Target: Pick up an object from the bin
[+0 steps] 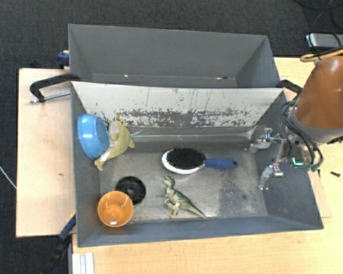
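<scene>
Blue-handled hairbrush (195,161) near the parted jaws

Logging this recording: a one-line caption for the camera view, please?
Gripper over the bin's right side, apart from hairbrush, toy dinosaur, orange cup and blue bowl.

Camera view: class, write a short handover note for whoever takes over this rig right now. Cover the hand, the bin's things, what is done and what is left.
Hand: open, holding nothing, at the bare right side of the bin.
Things: hairbrush nearest, mid-bin; green dinosaur lower in the view; black disc and orange cup lower left; blue bowl and pale toy figure upper left.
Done: nothing picked.
Left: choose one, grasp, lift.
</scene>
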Tool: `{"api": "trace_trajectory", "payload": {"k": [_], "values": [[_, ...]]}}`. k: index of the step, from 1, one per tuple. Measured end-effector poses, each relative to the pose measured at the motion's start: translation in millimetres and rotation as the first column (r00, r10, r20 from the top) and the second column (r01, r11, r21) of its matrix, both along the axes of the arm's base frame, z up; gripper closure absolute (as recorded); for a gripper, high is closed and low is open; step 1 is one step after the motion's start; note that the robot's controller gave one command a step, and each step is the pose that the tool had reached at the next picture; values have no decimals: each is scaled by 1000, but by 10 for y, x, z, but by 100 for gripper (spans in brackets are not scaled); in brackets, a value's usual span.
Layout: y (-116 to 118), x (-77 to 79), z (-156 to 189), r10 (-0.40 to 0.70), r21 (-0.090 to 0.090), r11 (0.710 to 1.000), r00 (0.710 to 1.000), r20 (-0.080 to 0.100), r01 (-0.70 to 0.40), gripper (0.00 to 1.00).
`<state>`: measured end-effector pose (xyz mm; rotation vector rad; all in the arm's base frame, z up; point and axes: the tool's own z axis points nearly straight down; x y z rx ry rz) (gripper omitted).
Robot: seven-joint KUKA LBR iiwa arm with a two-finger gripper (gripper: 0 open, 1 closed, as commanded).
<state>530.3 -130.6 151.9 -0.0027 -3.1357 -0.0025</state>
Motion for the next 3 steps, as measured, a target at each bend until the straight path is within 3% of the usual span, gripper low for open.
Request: {"api": "trace_trajectory", "payload": {"k": [1, 2, 3], "values": [[663, 682, -700, 183, 2, 983, 983, 10, -183, 0], [632, 686, -676, 180, -2, 984, 984, 11, -180, 100], [649, 514, 830, 208, -5, 978, 978, 20, -208, 100]]}}
